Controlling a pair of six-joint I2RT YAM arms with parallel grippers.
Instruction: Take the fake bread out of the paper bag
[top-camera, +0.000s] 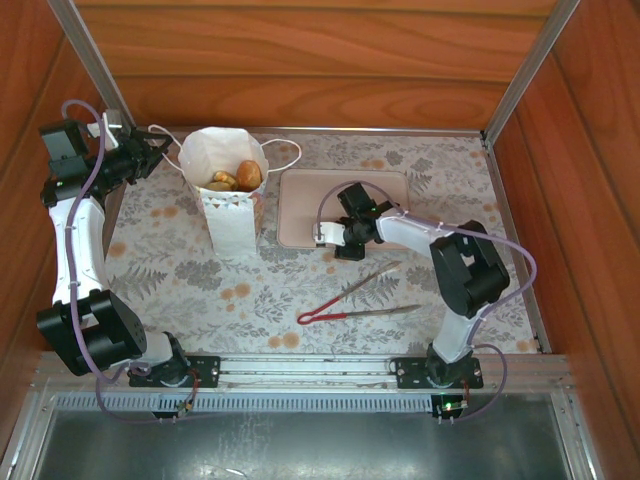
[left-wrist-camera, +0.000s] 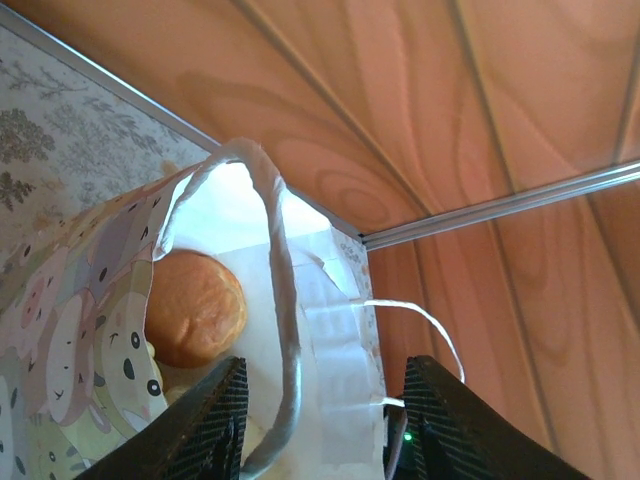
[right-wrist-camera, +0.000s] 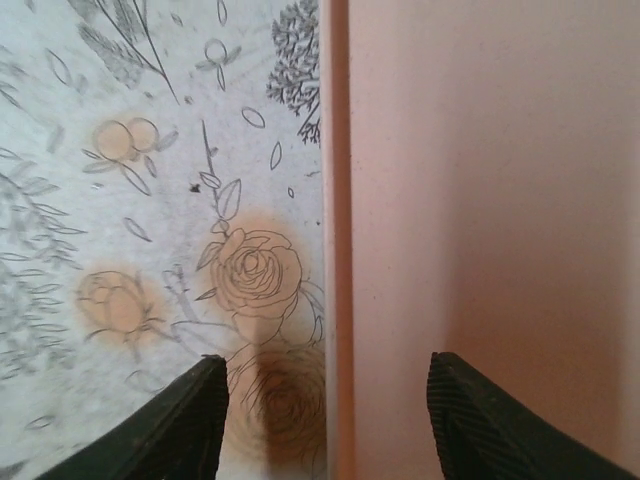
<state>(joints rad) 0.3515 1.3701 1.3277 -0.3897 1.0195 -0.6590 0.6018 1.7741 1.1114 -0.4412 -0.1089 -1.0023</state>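
While the paper bag (top-camera: 228, 220) stood upright at the far left of the table (top-camera: 200, 290) with the fake bread (top-camera: 240, 176) inside, the left gripper (left-wrist-camera: 325, 410) was at its left cord handle (left-wrist-camera: 285, 300) with its jaws parted. The right gripper (right-wrist-camera: 325, 400) hung over the edge of the beige tray (right-wrist-camera: 480, 200) — open and empty.
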